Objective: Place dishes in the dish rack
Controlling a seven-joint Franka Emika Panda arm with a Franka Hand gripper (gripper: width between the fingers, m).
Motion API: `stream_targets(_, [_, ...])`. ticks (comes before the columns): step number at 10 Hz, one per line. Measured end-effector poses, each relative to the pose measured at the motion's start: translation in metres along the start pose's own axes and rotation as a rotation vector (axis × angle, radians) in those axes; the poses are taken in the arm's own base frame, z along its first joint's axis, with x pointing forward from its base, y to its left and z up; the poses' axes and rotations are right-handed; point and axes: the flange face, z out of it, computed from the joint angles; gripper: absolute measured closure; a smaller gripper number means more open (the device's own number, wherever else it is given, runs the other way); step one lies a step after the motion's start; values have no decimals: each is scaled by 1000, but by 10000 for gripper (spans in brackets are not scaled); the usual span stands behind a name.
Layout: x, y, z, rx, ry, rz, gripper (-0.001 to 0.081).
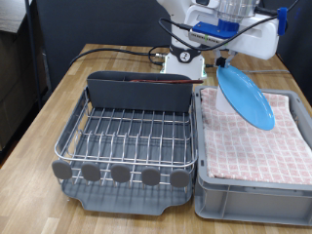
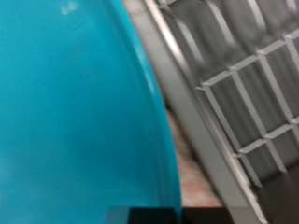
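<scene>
My gripper (image 1: 229, 57) is at the exterior view's top right, shut on the upper rim of the light-blue plate (image 1: 245, 96). The plate hangs tilted in the air above the cloth-lined bin. It fills most of the wrist view (image 2: 75, 103), close to the camera. The dish rack (image 1: 127, 136) stands at the exterior view's left with its wire grid bare; its wires also show in the wrist view (image 2: 248, 93). A slim brown stick, apparently the wooden spoon (image 1: 156, 83), lies along the rack's tall back compartment. The white mug is partly hidden behind the plate.
The grey bin with pink checked cloth (image 1: 283, 146) stands right beside the rack on the exterior view's right. The robot's white base (image 1: 185, 60) and black cables (image 1: 107, 51) are behind the rack. The wooden table (image 1: 39, 127) runs to the left edge.
</scene>
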Motion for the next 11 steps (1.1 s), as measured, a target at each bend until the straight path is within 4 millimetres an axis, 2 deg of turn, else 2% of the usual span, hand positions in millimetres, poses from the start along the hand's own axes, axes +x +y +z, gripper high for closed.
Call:
stream_targets(3, [38, 23, -7, -124, 186, -22, 791])
stream_targets(6, [85, 37, -22, -148, 290, -200, 791])
stream_targets(7, [92, 40, -26, -156, 289, -260, 791])
stream_targets(9, [92, 40, -25, -158, 300, -242, 791])
stream_targets(11, [106, 41, -25, -156, 337, -274, 791])
